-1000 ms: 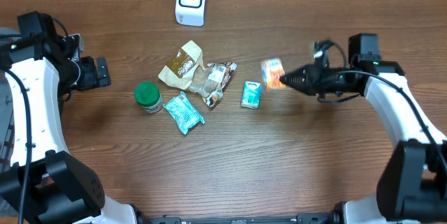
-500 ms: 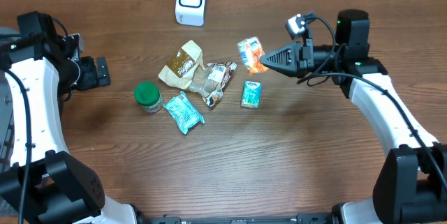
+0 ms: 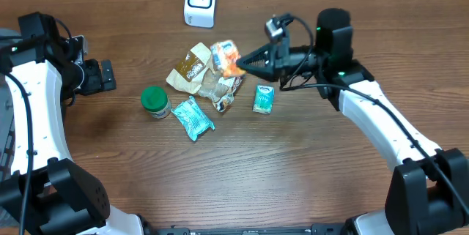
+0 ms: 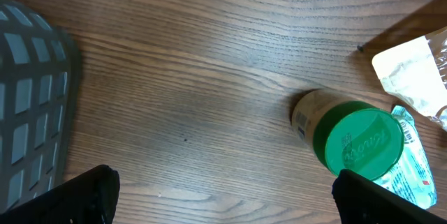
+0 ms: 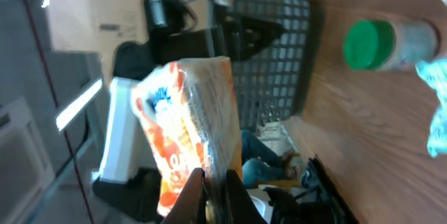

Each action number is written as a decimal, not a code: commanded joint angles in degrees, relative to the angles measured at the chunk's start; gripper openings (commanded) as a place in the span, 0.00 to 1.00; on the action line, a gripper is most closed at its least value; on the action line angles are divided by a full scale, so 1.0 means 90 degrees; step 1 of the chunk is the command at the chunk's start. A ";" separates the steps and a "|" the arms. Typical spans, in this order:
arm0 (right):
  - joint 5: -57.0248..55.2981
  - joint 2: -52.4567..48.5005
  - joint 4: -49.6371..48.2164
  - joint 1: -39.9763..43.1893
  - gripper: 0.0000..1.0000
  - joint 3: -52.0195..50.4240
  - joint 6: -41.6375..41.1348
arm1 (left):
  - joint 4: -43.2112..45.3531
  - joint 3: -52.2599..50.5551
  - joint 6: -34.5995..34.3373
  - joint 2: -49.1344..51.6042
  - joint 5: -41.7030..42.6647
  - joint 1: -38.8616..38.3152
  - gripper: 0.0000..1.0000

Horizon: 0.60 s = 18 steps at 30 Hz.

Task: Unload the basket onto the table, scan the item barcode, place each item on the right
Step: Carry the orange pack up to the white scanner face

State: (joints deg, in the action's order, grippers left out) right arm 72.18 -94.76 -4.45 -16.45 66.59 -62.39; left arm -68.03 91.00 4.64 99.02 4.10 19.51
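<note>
The main risk, as I judge it, is a failed read. The right claw is closed on the pouch and pinches only a thin edge of it, as the right wrist view shows: the pouch stands up from the claw with most of its body unsupported. A soft, crinkled packet held this way could sag, twist or slide out during a quick turn toward the scanner. I cannot tell which face carries the barcode, so it may be pointing away from the scanner's window, or be creased enough to defeat the read.

A second risk is a collision. The pouch is short of the scanner, on its near side and a little to the right, above the brown bag that lies nearer to us than the scanner. A low path could drag that bag or knock the scanner over.

The pouch sits at the very tip of the right claw, projecting beyond the fingers on the scanner's side, lifted off the surface.

The left claw is wide open and holds nothing, well to the left of the scanner, with the jar lying ahead of it.
</note>
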 commanded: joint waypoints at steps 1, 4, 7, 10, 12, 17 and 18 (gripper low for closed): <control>-0.1095 0.0063 0.1168 -0.0299 0.04 0.0075 0.1214 | -0.0005 -0.0029 -0.0041 0.0010 0.0044 -0.0005 1.00; -0.2074 0.0063 0.2431 -0.0529 0.04 0.0265 0.1919 | -0.0007 -0.0029 -0.0041 0.0010 0.0044 -0.0005 1.00; -0.2982 0.0041 0.3827 -0.0646 0.04 0.0971 0.2647 | -0.0005 -0.0029 -0.0041 0.0010 0.0044 -0.0005 1.00; -0.4495 -0.0146 0.5610 -0.0763 0.04 0.2317 0.3427 | -0.0005 -0.0029 -0.0041 0.0010 0.0044 -0.0005 1.00; -0.5702 -0.0454 0.6528 -0.0886 0.04 0.3412 0.3825 | -0.0005 -0.0029 -0.0041 0.0010 0.0044 -0.0005 1.00; -0.8777 -0.1457 0.6086 -0.1275 0.04 0.5066 0.4896 | -0.0005 -0.0029 -0.0041 0.0010 0.0044 -0.0005 1.00; -0.9129 -0.1540 0.5780 -0.1319 0.04 0.5064 0.5049 | -0.0005 -0.0029 -0.0041 0.0010 0.0044 -0.0005 1.00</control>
State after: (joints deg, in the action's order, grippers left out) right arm 10.63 -103.74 51.83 -26.63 109.36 -24.88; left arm -68.16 91.00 4.64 99.04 4.08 19.51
